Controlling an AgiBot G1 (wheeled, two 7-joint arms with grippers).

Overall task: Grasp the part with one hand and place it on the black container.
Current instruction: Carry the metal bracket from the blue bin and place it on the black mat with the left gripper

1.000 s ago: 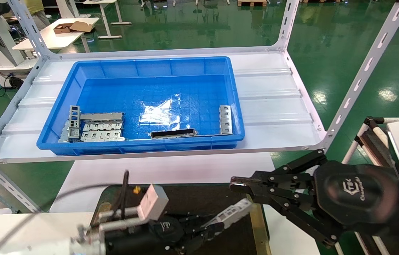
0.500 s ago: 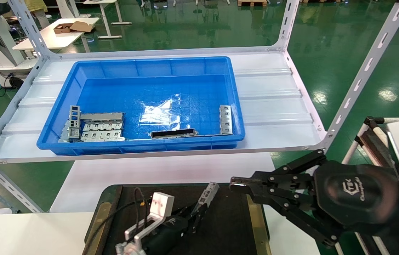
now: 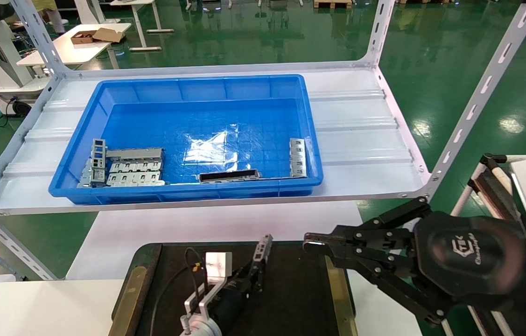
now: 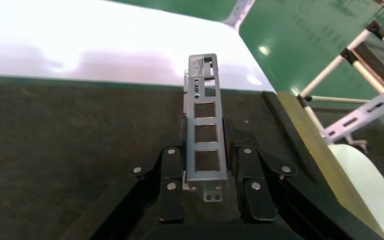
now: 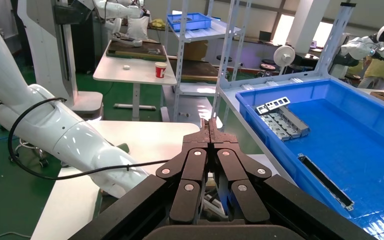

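My left gripper (image 3: 252, 271) is shut on the part (image 3: 262, 246), a silver-grey channel bar with square cut-outs. It holds the part low over the black container (image 3: 300, 289), pointing away from me; I cannot tell if the part touches the surface. In the left wrist view the part (image 4: 205, 175) sits between the black fingers (image 4: 170, 165) of the left gripper (image 4: 205, 131), above the dark tray (image 4: 70, 135). My right gripper (image 3: 310, 242) is shut and empty, hovering by the tray's right brass strip; it also shows in the right wrist view (image 5: 209, 125).
A blue bin (image 3: 188, 83) stands on the white shelf (image 3: 361, 135) beyond the tray. It holds slotted grey plates (image 3: 134, 172), a dark slim bar (image 3: 229, 176) and another channel bar (image 3: 297, 157). Slanted shelf posts (image 3: 482, 88) rise at the right.
My left gripper has swung forward over the black container with the part, which now points away from me instead of to the right. The right arm has not moved.
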